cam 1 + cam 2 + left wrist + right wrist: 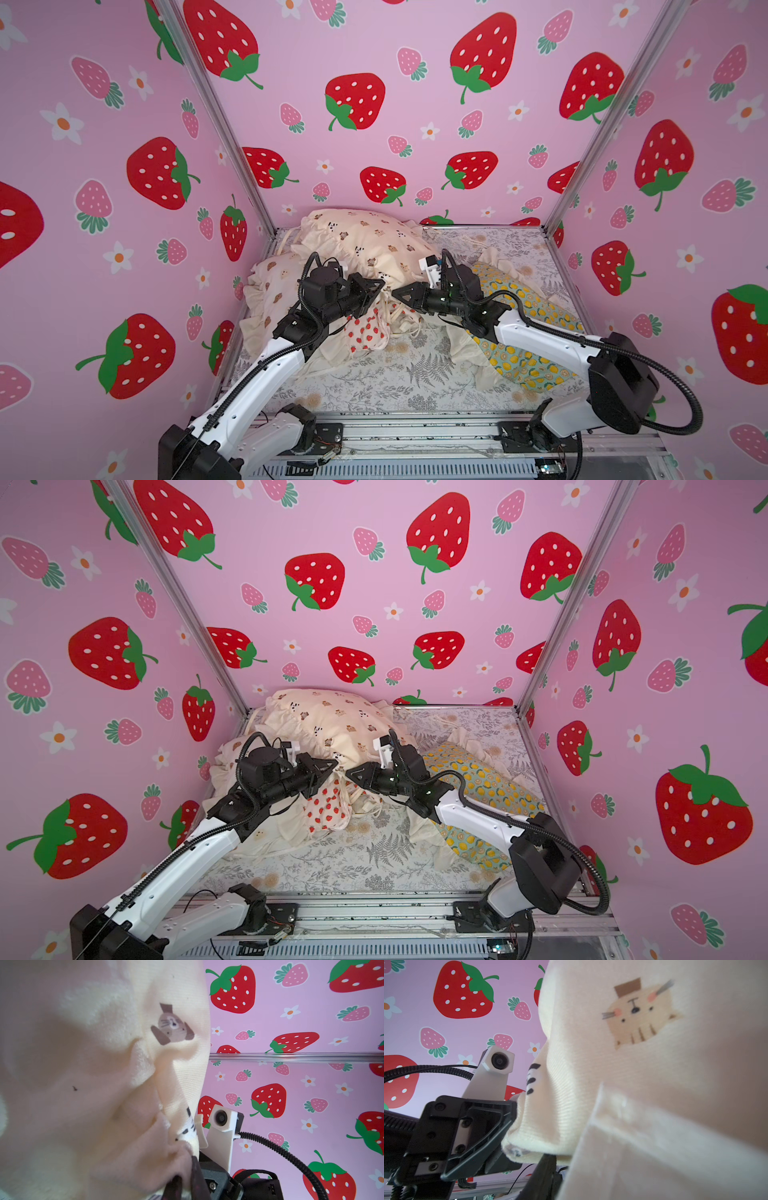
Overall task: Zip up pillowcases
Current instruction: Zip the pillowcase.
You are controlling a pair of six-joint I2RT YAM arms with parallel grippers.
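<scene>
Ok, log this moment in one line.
left gripper: shut on cream animal-print pillowcase edge | right gripper: tip beside left's, closure unclear

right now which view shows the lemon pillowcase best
A top view: the lemon pillowcase shows almost whole there, partly hidden by the right arm; both top views show it alike. The wrist views show none of it, only the cream pillowcase and the walls.
</scene>
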